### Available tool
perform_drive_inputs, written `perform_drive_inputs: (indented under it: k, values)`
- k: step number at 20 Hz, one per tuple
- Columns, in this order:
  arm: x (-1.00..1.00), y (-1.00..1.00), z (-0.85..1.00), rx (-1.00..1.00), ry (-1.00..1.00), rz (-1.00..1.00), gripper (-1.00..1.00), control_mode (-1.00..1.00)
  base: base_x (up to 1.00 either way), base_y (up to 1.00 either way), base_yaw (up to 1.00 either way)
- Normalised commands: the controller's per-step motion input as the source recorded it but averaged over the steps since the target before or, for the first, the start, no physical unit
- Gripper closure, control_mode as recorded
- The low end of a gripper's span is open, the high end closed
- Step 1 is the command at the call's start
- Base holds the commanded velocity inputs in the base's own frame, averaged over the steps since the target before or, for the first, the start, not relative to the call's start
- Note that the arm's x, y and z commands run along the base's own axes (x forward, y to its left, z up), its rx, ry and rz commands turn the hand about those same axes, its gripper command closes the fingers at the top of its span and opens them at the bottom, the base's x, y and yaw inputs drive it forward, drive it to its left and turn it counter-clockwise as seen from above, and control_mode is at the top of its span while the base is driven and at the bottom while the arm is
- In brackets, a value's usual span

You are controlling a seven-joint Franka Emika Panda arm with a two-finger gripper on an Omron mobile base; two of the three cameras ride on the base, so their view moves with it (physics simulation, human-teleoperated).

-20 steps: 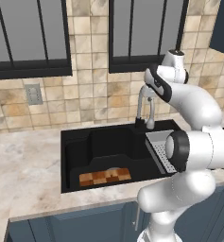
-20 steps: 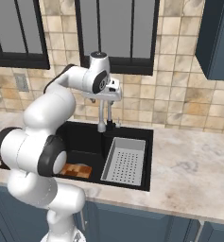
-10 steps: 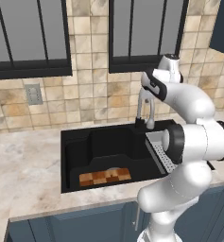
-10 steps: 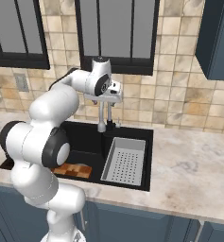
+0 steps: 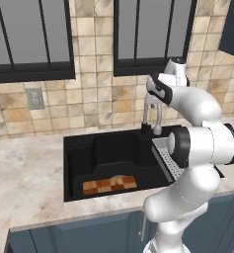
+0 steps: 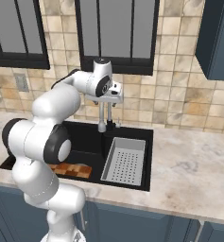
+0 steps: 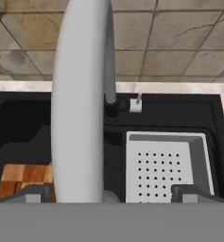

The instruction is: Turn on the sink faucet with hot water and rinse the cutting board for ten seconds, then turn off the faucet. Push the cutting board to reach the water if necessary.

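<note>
Marble counter [image 6: 189,156] holds the black sink [image 5: 84,148]; cutting board [image 5: 110,185] apparently flat inside.

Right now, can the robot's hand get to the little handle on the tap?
Probably yes. The open gripper hangs above the faucet, and the small lever by its base sits below with nothing covering it. The arched spout is close beside the fingers, so the hand must dip past it.

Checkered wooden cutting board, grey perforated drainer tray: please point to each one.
Checkered wooden cutting board [image 5: 110,185], left base view, middle of its top.
Grey perforated drainer tray [image 6: 124,162], right base view, its perforated floor.
</note>
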Motion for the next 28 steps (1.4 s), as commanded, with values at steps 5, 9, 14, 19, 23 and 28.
perform_drive_inputs:
  k: [5, 9, 14, 19, 23, 28]
  values:
    - [0.01, 0.19, -0.1, 0.0, 0.0, 0.0, -1.0, -1.0, 0.0, 0.0, 0.0]
    - [0.06, 0.31, -0.16, 0.0, 0.0, 0.0, -1.0, -1.0, 0.0, 0.0, 0.0]
    - [0.14, 0.33, -0.23, 0.0, 0.0, 0.0, -1.0, -1.0, 0.0, 0.0, 0.0]
    - [0.31, 0.38, -0.22, 0.0, 0.0, -0.01, -1.0, -1.0, 0.0, 0.0, 0.0]
    - [0.35, 0.42, -0.21, 0.0, 0.0, -0.03, -1.0, -1.0, 0.0, 0.0, 0.0]
    - [0.35, 0.43, -0.19, 0.0, 0.0, -0.03, -1.0, -1.0, 0.0, 0.0, 0.0]
